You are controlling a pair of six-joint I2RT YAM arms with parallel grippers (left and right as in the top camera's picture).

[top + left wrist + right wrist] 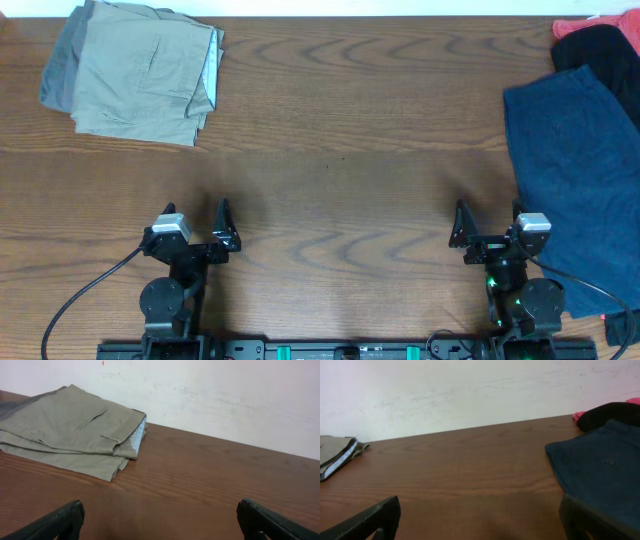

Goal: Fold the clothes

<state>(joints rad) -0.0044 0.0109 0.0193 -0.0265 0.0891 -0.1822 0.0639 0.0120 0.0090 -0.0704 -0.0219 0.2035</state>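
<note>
Clothes: the dark navy shorts [580, 190] lie flat at the right side of the table [340, 150]. They reach from near the far edge toward the near edge and run out of the overhead view on the right.
Shorts' left edge: it runs nearly straight down the table. In the overhead view it passes just beside the right arm's wrist, and whether cloth and arm touch cannot be told.
Far right corner: a black garment [600, 50] overlaps the shorts' far end, with a strip of red cloth [585, 28] behind it.
Far left corner: folded khaki shorts [140, 80] sit on a grey piece, well apart from both arms.
Open room: bare wood spans the whole middle of the table, between the khaki stack and the navy shorts and ahead of both grippers.
Back edge: a pale wall [225, 400] rises right behind the table.
Left gripper [193, 212]: it is raised near the front edge and points toward the far side. Its fingers are spread wide with only bare wood between them.
Right gripper [489, 212]: it is raised near the front edge and points toward the far side. It is spread wide and holds nothing, and its right finger is next to the shorts' left edge.
Cables [80, 300]: they trail from each gripper toward the front edge.
</note>
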